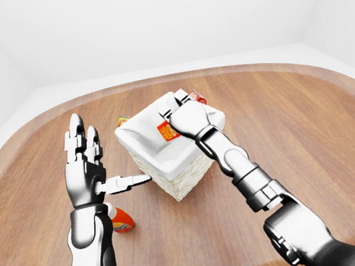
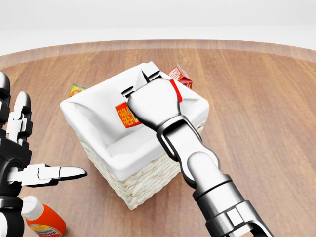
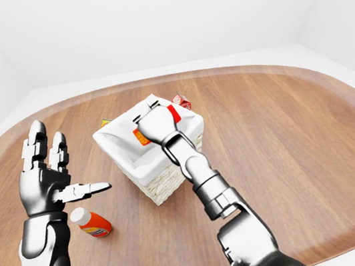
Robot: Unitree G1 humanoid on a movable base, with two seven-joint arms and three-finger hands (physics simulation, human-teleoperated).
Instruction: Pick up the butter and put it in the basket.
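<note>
The butter (image 2: 126, 115) is a red and orange pack with yellow lettering. My right hand (image 2: 146, 97) is shut on it, and red shows on both sides of the palm. Hand and butter are just at the mouth of the white wicker basket (image 2: 148, 178), about level with its cloth-lined rim (image 2: 85, 105); the hand hides most of the pack. My left hand (image 1: 105, 159) stands upright to the left of the basket, open with fingers spread and thumb pointing at the basket, holding nothing.
A red carton (image 2: 180, 76) pokes out beyond the basket's top right corner. A small yellow-orange pack (image 2: 76, 89) lies past its left corner. An orange bottle with a white cap (image 2: 42, 220) lies under my left hand. The round wooden table (image 1: 311, 125) spreads all around.
</note>
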